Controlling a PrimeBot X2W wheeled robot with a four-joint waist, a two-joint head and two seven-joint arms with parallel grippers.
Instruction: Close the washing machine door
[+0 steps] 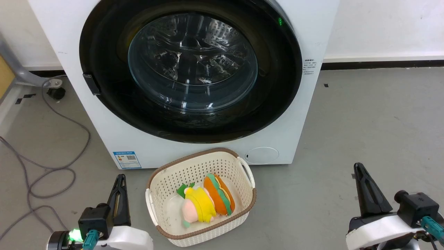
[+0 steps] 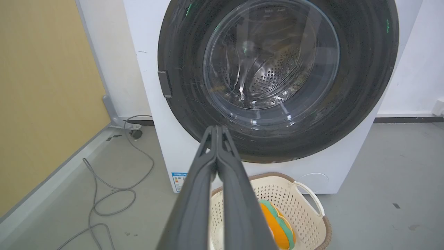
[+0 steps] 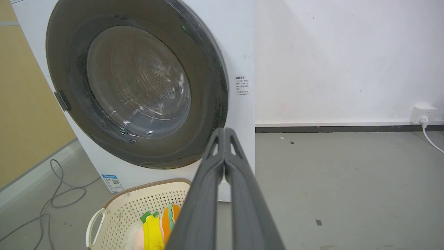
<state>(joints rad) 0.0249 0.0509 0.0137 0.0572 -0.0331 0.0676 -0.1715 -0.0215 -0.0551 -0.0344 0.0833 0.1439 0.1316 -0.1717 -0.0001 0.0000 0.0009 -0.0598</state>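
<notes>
The washing machine door [image 1: 192, 62] lies flush against the white washer's front, its black rim unbroken around the glass bowl. A small dark handle [image 1: 91, 83] sits on its left edge. The door also shows in the left wrist view [image 2: 277, 69] and the right wrist view [image 3: 135, 86]. My left gripper [image 1: 120, 178] is low at the lower left, shut and holding nothing, well short of the washer. My right gripper [image 1: 359, 168] is at the lower right over the floor, also shut and holding nothing. Each wrist view shows its own fingers pressed together [image 2: 216, 130] [image 3: 225, 132].
A cream basket [image 1: 253, 194] with plush toys [image 1: 208, 203] stands on the floor right in front of the washer, between my arms. Grey cable [image 1: 52, 166] loops on the floor at the left. A yellow panel [image 2: 41, 104] bounds the left side. A wall socket [image 3: 423, 113] sits far right.
</notes>
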